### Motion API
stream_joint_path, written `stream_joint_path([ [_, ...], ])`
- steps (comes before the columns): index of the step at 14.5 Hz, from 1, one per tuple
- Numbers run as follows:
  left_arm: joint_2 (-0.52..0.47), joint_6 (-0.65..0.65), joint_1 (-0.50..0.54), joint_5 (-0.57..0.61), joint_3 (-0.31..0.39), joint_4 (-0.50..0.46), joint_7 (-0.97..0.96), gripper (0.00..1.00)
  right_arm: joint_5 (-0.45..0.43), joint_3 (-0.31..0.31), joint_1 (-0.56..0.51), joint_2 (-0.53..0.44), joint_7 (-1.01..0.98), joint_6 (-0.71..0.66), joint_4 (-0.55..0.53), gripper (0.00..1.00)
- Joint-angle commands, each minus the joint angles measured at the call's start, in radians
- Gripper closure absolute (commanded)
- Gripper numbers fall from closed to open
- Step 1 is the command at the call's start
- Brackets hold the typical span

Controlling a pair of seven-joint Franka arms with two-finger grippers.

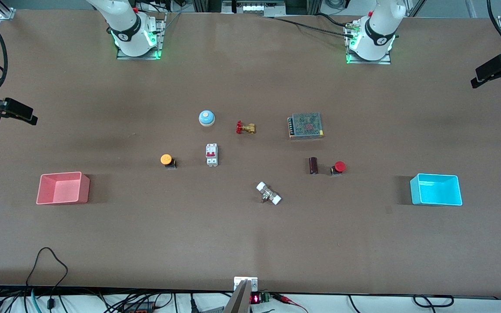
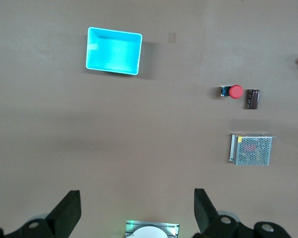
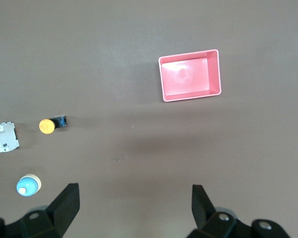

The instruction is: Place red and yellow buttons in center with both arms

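Note:
The red button [image 1: 339, 167] stands on the table toward the left arm's end, next to a dark cylinder [image 1: 313, 165]; it also shows in the left wrist view [image 2: 235, 91]. The yellow button [image 1: 167, 160] stands toward the right arm's end, beside a white breaker [image 1: 212, 154]; it also shows in the right wrist view [image 3: 48, 125]. Bare brown tabletop [image 1: 259, 161] lies between them at the center. My left gripper [image 2: 137, 210] is open and empty, high over the table by its own base. My right gripper [image 3: 135, 208] is open and empty, high over the table. Both grippers show in the front view.
A blue bell [image 1: 206, 118], a brass valve [image 1: 245, 128] and a mesh power supply [image 1: 305, 125] lie farther from the front camera than the buttons. A white-ended fitting [image 1: 268, 193] lies nearer. A pink bin [image 1: 63, 188] and a cyan bin [image 1: 436, 189] stand at the table's ends.

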Motion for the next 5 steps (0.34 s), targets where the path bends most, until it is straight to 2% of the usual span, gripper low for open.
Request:
stream_joint_path([
  [1, -0.025, 0.014, 0.000, 0.020, 0.000, -0.026, -0.003, 0.00, -0.016, 0.010, -0.005, -0.045, -0.019, -0.016, -0.047, 0.00],
  [5, -0.019, 0.014, 0.000, 0.020, -0.002, -0.024, -0.003, 0.00, -0.016, 0.009, -0.008, -0.048, -0.017, -0.025, -0.045, 0.00],
])
